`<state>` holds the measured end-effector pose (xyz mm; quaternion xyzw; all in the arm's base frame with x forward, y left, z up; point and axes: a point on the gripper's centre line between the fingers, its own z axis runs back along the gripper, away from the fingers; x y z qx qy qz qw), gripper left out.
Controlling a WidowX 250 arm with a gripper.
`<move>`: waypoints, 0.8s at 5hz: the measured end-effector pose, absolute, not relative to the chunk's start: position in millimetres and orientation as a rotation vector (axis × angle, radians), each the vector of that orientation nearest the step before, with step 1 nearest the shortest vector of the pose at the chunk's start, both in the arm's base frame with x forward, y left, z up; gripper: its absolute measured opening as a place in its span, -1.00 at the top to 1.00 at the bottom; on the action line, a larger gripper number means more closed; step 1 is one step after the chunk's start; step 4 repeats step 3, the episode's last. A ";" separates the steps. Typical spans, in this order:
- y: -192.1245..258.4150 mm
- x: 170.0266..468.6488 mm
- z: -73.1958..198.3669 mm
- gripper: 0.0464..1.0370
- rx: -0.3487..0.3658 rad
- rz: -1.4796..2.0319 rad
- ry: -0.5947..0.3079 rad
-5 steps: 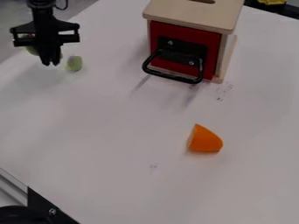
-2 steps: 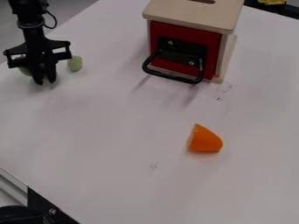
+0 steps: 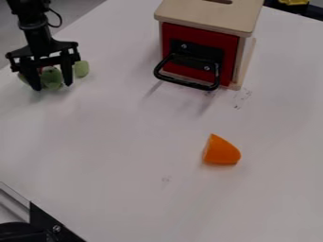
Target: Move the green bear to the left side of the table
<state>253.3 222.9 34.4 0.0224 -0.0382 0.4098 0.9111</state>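
At the upper left of the camera view, low over the table, the black gripper point(image 3: 52, 88) stands open, its two fingers well apart. Behind and between them shows the green bear point(image 3: 52, 76), with a bit of red near its upper left. More of its green shows at the left finger and right of the right finger, where a pale green rounded part point(image 3: 81, 69) rests on the white table point(image 3: 126, 132). The fingers hide some of the bear.
A wooden box point(image 3: 208, 16) with a red front and a black handle point(image 3: 186, 84) stands at the top, right of the gripper. An orange wedge-shaped piece point(image 3: 221, 151) lies right of centre. A black and metal edge point(image 3: 47, 222) is at the lower left.
The gripper has come down and toward the camera, then its fingers have spread apart. The green body between them now shows. The box and the orange piece have stayed put.
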 end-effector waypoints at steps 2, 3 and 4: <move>218.7 252.1 69.9 -0.93 0.056 0.821 -0.161; 214.7 250.5 85.2 -0.93 0.041 0.809 -0.181; 214.7 250.5 85.2 -0.93 0.041 0.809 -0.181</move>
